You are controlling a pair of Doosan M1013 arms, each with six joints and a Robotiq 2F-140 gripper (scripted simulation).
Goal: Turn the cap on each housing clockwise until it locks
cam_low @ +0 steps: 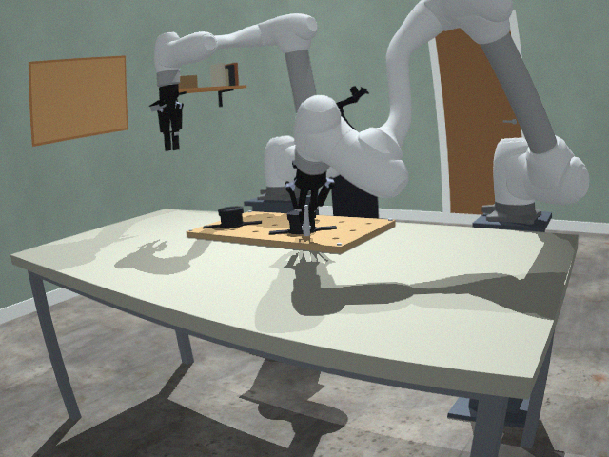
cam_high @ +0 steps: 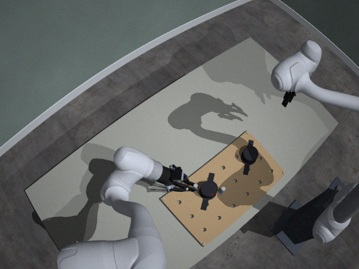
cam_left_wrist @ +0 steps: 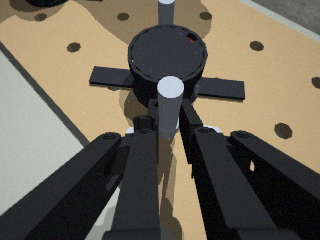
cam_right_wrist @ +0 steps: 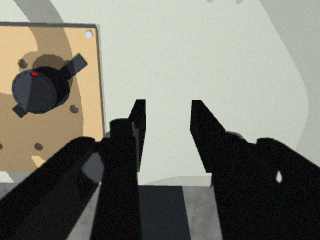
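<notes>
Two round black housings with caps stand upright on the wooden pegboard [cam_high: 191, 231] [cam_low: 373, 230]. The first cap [cam_high: 208, 189] [cam_left_wrist: 167, 52] has a red mark. Flat black bars stick out from both sides of its base. My left gripper [cam_high: 194, 188] [cam_left_wrist: 168, 112] is shut on a pale peg [cam_left_wrist: 170, 90] close beside that housing. Whether the peg's foot is in a hole is hidden. A second pale peg [cam_high: 222, 189] [cam_left_wrist: 166, 12] stands on the opposite side. The other cap [cam_high: 249, 154] [cam_low: 230, 217] [cam_right_wrist: 35, 92] has a red mark. My right gripper [cam_high: 284, 104] [cam_low: 171, 149] [cam_right_wrist: 168, 115] is open and empty, high above the table.
The pegboard has several holes and pale corner studs. It lies on the pale table [cam_high: 145, 139] [cam_low: 196, 295]. The left arm [cam_high: 127, 174] reaches over the table beside the board. The right arm [cam_high: 293, 72] is well away from both housings.
</notes>
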